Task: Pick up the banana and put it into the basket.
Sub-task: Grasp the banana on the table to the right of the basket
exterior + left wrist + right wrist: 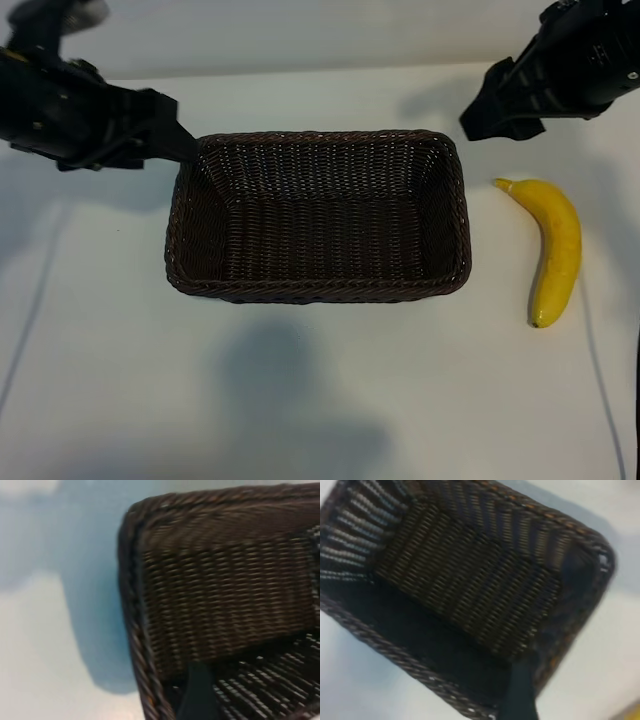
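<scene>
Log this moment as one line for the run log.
banana: on table, right of basket | basket: empty | left end effector: open, at basket's left corner | right end effector: open, above banana's stem end

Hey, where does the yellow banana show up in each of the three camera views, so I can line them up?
Exterior view: the curved bright yellow banana lies on the white table, right of the basket, apart from it.
Left wrist view: not in it.
Right wrist view: only a yellow sliver at the bottom right corner, likely the banana.
Shared landmark: the rectangular dark brown woven wicker basket, seen in all three views.
</scene>
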### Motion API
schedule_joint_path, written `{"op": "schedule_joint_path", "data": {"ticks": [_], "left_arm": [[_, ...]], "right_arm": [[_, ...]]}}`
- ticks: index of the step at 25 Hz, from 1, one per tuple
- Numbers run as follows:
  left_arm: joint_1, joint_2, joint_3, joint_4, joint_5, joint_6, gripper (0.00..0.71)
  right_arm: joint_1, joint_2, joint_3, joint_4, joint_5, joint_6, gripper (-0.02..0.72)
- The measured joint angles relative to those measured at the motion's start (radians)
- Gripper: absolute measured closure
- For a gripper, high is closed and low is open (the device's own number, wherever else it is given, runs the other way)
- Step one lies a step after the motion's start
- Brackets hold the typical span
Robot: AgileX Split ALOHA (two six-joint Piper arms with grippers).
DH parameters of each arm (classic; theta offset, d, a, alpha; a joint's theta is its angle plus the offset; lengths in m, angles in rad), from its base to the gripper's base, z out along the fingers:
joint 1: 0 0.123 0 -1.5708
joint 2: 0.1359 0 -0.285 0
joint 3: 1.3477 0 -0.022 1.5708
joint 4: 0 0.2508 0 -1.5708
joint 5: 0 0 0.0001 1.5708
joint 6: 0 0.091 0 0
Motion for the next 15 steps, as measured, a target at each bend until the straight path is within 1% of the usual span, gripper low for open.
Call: {"op": "schedule_joint_path", "data": {"ticks": [2,5,8,12,15], "left_arm": [[0.0,-0.043,0.024,0.0,0.009,0.007,0.102],[0.0,-0.097,0.089,0.0,0.015,0.026,0.102],[0.0,-0.145,0.143,0.0,0.013,0.035,0.102],[0.0,-0.182,0.158,-0.001,0.013,0.047,0.102],[0.0,-0.193,0.158,-0.019,0.013,0.061,0.102]], "right_arm": [[0.0,-0.021,0.0,-0.059,0.005,0.043,0.109],[0.0,-0.052,0.0,-0.174,0.034,0.113,0.109],[0.0,-0.059,0.0,-0.252,0.073,0.167,0.109],[-0.003,-0.038,0.0,-0.297,0.081,0.192,0.109],[-0.031,0.019,0.0,-0.302,0.087,0.198,0.109]]}}
